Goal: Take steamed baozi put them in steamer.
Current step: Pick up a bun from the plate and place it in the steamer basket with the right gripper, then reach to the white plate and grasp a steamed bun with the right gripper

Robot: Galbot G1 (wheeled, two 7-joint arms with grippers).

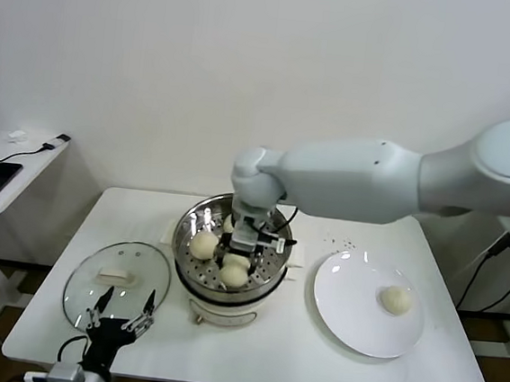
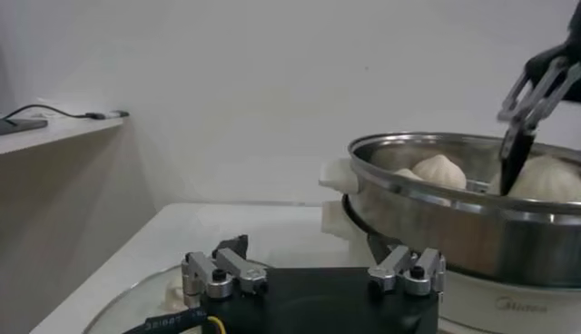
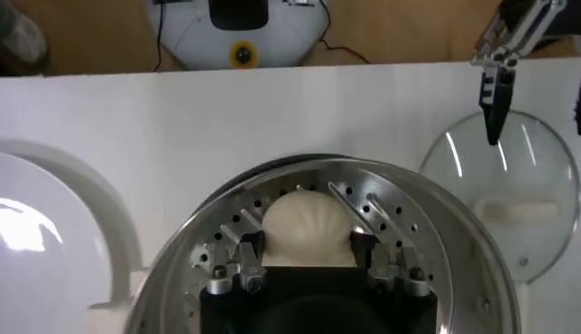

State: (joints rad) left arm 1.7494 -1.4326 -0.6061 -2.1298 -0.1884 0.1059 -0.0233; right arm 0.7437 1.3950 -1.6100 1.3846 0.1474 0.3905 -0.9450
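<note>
head view: the right gripper (image 1: pixel 242 246) is inside the round shiny stainless-steel steamer (image 1: pixel 188 222), jaws clamped on a cream-white dome-shaped baozi (image 1: pixel 235 271). a second bun (image 1: pixel 203 245) lies on the tray beside it. one more bun (image 1: pixel 396 299) rests on the flat white plate (image 1: pixel 345 308). the left gripper (image 1: pixel 121 312) hovers spread wide over the round glass lid (image 1: pixel 135 259).

right wrist view: both fingers (image 3: pixel 248 250) press the held bun's sides above the perforated tray (image 3: pixel 403 223).

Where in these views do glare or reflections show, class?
Head view: window-like glints on the glass lid and the white plate. Right wrist view: bright streaks on the steamer rim around the bun in the right gripper. Left wrist view: the steel wall shows a soft, blurry sheen.
</note>
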